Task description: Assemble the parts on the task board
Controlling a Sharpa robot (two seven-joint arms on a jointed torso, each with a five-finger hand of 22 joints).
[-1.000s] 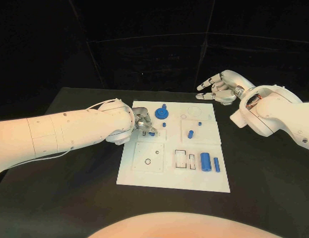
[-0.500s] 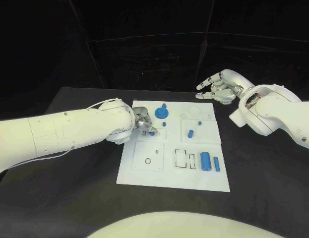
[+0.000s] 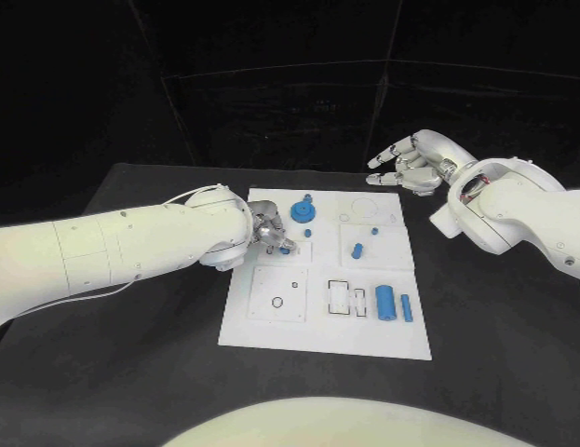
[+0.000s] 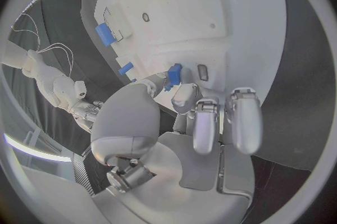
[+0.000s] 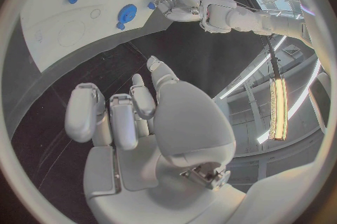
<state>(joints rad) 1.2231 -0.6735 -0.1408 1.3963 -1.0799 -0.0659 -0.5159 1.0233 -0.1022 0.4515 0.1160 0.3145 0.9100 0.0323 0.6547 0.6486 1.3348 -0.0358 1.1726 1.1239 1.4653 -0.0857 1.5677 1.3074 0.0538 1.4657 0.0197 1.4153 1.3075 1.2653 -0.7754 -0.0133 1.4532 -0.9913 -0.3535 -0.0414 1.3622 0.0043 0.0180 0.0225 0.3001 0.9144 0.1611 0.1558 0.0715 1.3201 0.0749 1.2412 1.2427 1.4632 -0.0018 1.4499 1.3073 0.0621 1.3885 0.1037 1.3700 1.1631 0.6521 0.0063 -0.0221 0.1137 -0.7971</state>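
The white task board (image 3: 319, 321) lies in the middle of the black table. My left hand (image 3: 268, 226) is over the board's left side and pinches a small blue part (image 3: 286, 248) between thumb and fingertips. In the left wrist view that small blue part (image 4: 173, 75) is right beside a small slot (image 4: 202, 72) in the board. My right hand (image 3: 411, 161) hangs above the table just past the board's far right corner, its fingers apart and nothing in them. The right wrist view shows my right hand (image 5: 133, 117) bare, high over the table.
On the board lie a round blue part (image 3: 302, 211), a blue peg (image 3: 357, 250), two small blue pieces (image 3: 308, 233) (image 3: 373, 228), and two blue cylinders (image 3: 386, 301) (image 3: 407, 308) at the near right. Outlined recesses (image 3: 342, 298) sit beside the cylinders.
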